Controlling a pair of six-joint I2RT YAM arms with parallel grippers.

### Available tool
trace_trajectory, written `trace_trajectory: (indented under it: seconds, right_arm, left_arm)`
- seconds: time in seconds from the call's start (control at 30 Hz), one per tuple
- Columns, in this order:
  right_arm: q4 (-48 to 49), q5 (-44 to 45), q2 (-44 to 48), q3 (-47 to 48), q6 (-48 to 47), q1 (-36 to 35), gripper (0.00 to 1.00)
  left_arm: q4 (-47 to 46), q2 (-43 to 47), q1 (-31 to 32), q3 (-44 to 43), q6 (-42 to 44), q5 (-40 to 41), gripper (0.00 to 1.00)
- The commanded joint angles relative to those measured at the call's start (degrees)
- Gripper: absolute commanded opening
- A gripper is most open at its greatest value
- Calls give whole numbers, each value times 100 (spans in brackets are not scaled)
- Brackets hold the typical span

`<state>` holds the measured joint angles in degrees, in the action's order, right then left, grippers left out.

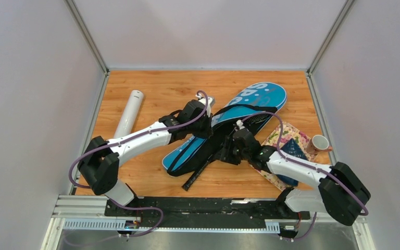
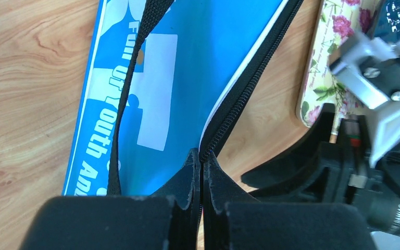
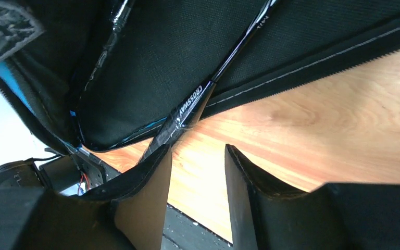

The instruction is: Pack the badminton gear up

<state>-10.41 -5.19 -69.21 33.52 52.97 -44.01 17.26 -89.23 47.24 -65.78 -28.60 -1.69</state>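
Note:
The blue "SPORT" cover [image 1: 250, 101] lies diagonally at mid-table, partly unzipped, its black lining [image 3: 161, 52] showing. My left gripper [image 1: 207, 126] [image 2: 202, 156] is shut on the cover's zipper edge [image 2: 239, 99] and holds it up. A thin black racket shaft [image 3: 190, 109] marked CROSSWAY runs into the opening; its handle [image 1: 195, 177] sticks out toward the near edge. My right gripper [image 1: 225, 155] [image 3: 198, 151] hangs open just beside that shaft, with only bare wood between its fingers. The long white tube [image 1: 129, 112] lies at the far left.
A floral cloth [image 1: 286, 136] [image 2: 328, 62] lies right of the cover, with a dark blue object [image 1: 293, 148] on it and a pink-and-white cup [image 1: 319, 143] beside it. The cover's black strap [image 2: 130, 78] crosses its blue face. Walls close the table on three sides.

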Motion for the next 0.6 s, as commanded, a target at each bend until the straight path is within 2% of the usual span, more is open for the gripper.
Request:
trace_trajectory:
  seconds: [0.0, 0.2, 0.43, 0.57]
  right_arm:
    - [1498, -263, -391, -126, 284, -2, 45]
    - [2358, -422, -953, -442, 635, 59, 45]
    - [2307, -245, -1103, -425, 618, 77, 44]
    - [2666, -350, -1419, -495, 890, 68, 43]
  left_arm:
    - [-433, 380, 4, 82, -269, -269, 0]
    - [-653, 459, 4, 408, -567, -560, 0]
    - [-680, 538, 22, 531, -620, -604, 0]
    - [-758, 591, 48, 636, -673, -657, 0]
